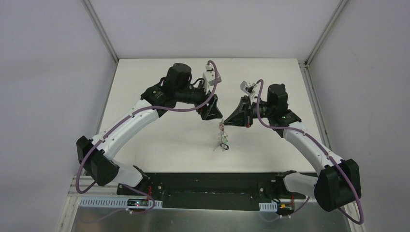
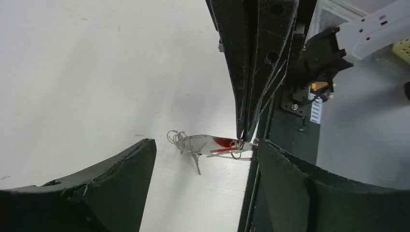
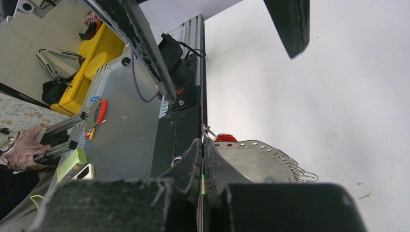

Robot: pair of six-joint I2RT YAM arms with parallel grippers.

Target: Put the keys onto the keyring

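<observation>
Since the counter (image 2: 87, 72) lies close under the bunch and my right gripper (image 3: 203, 145) has its jaws pressed together on the keyring (image 2: 177, 137) between the 2 arms, I'd close my left gripper's (image 2: 205, 144) spread jaws squarely and slowly on the red key (image 2: 222, 142).

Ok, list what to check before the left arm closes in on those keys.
1. Right tool shut on the key bundle: ok.
2. Left tool open wide enough to take a key: ok.
3. Key bundle ahead of the left tool and between its fingers in the left wrist view: ok.
4. Red key in view beside the right tool's tips: ok; the other colours: cannot tell.
5. Keys threaded on the keyring: cannot tell, only tangled wire loops show.
6. The two tools apart, not touching: ok in the top view.
</observation>
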